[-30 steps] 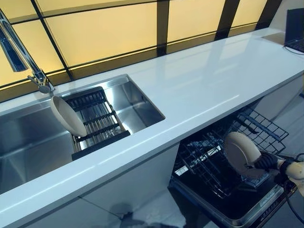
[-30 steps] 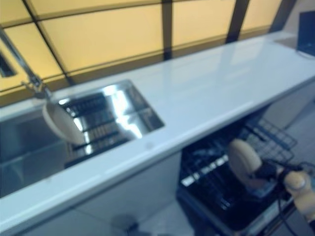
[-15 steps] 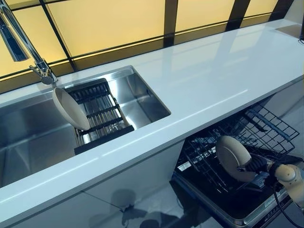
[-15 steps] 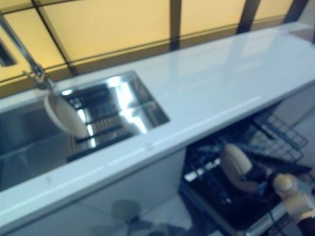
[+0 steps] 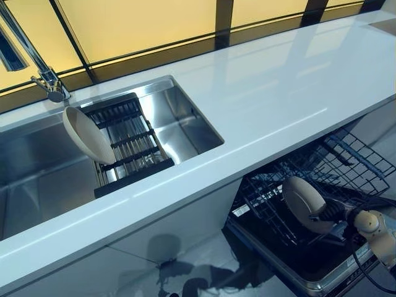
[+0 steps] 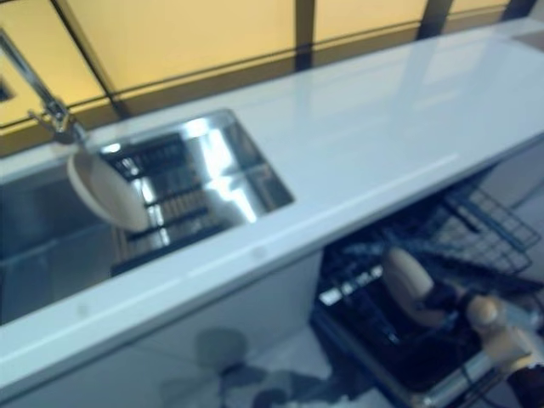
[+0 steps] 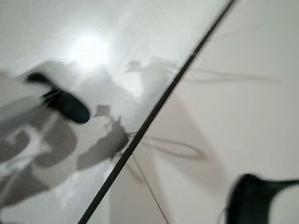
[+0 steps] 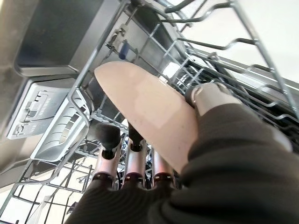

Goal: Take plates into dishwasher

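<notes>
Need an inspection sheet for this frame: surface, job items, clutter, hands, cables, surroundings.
Surface: white countertop, bare.
Job's things: one beige round plate held on edge over the black wire dishwasher rack; a second beige plate leaning on the black drying rack in the steel sink.
Clutter: nothing seen.
Robot hands: right robot hand pinches the plate between fingers and thumb; left robot hand idle over the floor, fingers unclear.
Cables: a black cable hanging from the right robot arm.
Surroundings: chrome tap, amber window panels.

i see a long glossy white countertop (image 5: 278, 93) with a stainless steel sink (image 5: 37, 179) sunk in; a black slatted drying rack (image 5: 127, 148) spans the basin.
</notes>
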`<state>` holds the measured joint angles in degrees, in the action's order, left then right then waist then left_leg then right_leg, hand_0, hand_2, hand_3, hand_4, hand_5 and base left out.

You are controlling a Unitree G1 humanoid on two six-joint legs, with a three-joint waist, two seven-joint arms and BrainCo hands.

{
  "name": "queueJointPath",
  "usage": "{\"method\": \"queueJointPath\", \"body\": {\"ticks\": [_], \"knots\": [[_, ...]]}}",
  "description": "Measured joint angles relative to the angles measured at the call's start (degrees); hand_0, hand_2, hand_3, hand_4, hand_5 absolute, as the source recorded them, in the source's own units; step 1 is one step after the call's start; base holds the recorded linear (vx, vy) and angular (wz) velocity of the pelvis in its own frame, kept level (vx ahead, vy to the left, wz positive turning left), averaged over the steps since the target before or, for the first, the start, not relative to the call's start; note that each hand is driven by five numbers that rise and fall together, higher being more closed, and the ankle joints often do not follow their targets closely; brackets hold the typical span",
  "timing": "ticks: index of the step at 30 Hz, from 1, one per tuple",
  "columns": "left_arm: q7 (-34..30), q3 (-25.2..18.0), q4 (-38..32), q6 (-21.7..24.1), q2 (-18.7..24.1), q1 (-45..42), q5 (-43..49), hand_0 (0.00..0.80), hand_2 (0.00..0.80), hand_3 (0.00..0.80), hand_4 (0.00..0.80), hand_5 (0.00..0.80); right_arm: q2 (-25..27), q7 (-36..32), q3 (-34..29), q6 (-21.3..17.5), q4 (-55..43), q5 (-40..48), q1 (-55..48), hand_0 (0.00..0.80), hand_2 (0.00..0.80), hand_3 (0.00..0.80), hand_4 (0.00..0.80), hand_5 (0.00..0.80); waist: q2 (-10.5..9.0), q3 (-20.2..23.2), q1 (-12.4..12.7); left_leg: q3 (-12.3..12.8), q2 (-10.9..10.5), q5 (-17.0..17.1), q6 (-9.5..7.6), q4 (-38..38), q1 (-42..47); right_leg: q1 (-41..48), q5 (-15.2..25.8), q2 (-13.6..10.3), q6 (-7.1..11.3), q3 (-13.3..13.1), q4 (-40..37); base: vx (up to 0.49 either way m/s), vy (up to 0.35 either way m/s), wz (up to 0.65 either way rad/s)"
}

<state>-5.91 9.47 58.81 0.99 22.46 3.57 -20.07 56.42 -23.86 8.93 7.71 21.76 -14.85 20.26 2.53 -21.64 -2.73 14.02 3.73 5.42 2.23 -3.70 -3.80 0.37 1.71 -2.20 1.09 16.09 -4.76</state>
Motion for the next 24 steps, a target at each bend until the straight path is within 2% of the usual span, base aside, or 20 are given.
{"method": "queueJointPath", "body": {"ticks": [13,24], "knots": [[0.12,0.00,-1.58,0.88,0.10,-0.25,-2.07,0.000,0.000,0.000,0.000,0.000,-0.85,1.84,2.24,-0.62,5.47,-3.78,3.52,0.800,0.800,0.800,0.800,0.800,1.15,-1.87,0.79,0.09,0.00,0.01,-0.01,0.18,-0.85,-0.64,0.03,-0.05,-0.04,0.15,0.00,-0.013,-0.006,0.00],[0.08,0.03,-1.72,0.89,0.14,-0.30,-2.07,0.000,0.000,0.000,0.000,0.000,-2.48,4.27,5.41,-0.80,9.06,-5.36,7.09,0.800,0.800,0.800,0.800,0.800,1.33,-1.97,1.20,0.16,0.20,0.01,-0.01,0.67,-0.82,-0.45,0.24,-0.07,-0.34,0.15,0.03,0.000,0.000,0.00]]}}
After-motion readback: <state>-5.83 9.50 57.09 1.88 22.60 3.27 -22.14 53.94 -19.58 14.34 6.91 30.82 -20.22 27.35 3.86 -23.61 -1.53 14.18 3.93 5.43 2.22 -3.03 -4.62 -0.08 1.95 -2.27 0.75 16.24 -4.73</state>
